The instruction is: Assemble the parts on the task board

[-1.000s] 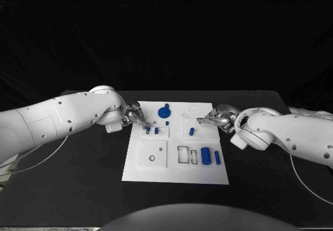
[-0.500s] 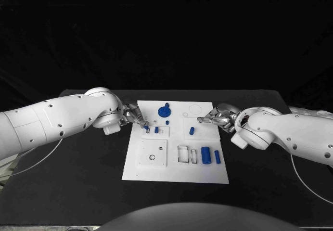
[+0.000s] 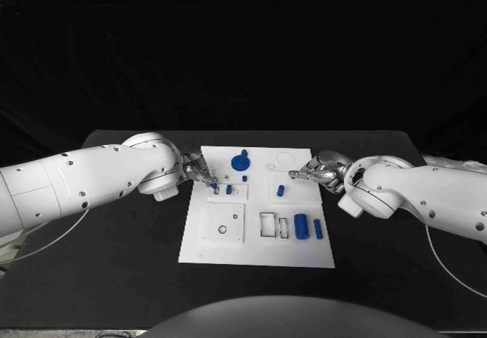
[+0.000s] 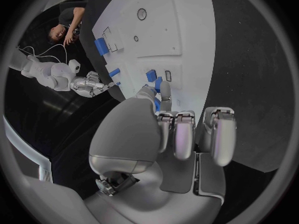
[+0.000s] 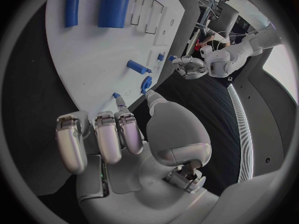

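The white task board (image 3: 254, 243) lies mid-table. On it are a round blue knob (image 3: 241, 163), a short blue peg (image 3: 280, 191), a thick blue cylinder (image 3: 300, 227) and a thin blue bar (image 3: 317, 230). My left hand (image 3: 198, 172) is at the board's left edge. Its thumb and one finger pinch a small blue part (image 4: 157, 103), beside another small blue part (image 3: 229, 190); the other fingers are curled. My right hand (image 3: 312, 172) is at the right edge. A tiny blue piece (image 5: 116, 95) sits at one fingertip (image 5: 118, 102); I cannot tell if it is held.
Empty rectangular slots (image 3: 267, 224) and a square panel with a small ring (image 3: 222, 230) lie in the board's near half. Black table (image 3: 122, 246) surrounds the board. A thin cable (image 3: 61, 236) trails under my left arm.
My left forearm has swung a little toward the table's near edge while its hand stays at the small blue part. The right hand has barely moved.
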You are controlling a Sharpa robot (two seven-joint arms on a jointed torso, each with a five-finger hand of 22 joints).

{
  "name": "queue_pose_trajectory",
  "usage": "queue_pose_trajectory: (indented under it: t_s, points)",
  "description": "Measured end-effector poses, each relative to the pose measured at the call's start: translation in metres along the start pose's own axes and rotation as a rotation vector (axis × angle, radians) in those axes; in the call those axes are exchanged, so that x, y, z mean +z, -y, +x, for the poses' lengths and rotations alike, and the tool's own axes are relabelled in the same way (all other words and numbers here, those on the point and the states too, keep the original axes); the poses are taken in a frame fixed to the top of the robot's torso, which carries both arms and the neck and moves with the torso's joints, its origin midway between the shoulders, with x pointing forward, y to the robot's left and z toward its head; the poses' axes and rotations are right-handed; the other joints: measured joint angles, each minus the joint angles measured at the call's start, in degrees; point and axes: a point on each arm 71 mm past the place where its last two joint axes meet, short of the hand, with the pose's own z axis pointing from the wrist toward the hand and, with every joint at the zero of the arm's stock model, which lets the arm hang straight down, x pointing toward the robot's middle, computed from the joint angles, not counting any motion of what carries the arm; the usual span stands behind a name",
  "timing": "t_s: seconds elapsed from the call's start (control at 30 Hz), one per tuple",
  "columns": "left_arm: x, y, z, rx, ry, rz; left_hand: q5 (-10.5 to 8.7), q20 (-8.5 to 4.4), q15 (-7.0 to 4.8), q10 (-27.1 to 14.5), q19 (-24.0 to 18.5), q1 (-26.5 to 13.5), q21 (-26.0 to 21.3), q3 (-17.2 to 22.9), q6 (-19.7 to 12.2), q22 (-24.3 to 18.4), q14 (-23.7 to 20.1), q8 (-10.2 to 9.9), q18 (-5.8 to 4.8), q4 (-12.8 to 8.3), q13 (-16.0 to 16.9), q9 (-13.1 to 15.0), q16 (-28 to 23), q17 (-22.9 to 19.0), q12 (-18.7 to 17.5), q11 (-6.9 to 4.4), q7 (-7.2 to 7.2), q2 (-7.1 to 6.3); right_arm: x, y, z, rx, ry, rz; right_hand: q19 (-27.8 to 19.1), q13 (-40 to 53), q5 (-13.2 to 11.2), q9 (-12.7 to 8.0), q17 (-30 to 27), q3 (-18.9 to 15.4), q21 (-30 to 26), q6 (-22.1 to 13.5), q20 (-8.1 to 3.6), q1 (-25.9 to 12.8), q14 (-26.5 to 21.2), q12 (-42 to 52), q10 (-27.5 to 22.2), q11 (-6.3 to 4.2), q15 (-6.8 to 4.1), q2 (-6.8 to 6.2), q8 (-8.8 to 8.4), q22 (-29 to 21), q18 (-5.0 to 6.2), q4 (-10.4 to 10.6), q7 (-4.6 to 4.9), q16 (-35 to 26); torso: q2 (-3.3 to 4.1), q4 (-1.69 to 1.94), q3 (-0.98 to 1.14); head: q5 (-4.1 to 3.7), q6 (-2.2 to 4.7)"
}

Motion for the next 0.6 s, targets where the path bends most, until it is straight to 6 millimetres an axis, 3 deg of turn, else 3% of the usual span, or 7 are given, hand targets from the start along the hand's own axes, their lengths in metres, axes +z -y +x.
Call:
queue_pose_trajectory:
  t_s: [0.6]
  points:
    - [-0.0014, 0.0035, 0.0021, 0.019, 0.066, -0.026, -0.16, 0.00, 0.00, -0.01, 0.00, -0.08, 0.00, 0.15, 0.00, 0.00, 0.00, -0.01, -0.01, -0.15, 0.00, 0.00, 0.00, -0.01, 0.00, 0.01, 0.06, -0.07, -0.0001, -0.0004, 0.0003, 0.000, -0.001, -0.002, 0.00, -0.01, 0.00, -0.01, -0.01, 0.00, 0.00, 0.00, 0.00, 0.00, 0.00, 0.00, 0.00, 0.00, 0.00, 0.00, 0.00, -0.01, 0.00, 0.00, 0.00, 0.00, -0.03, 0.00, 0.02, 0.24, -0.14]
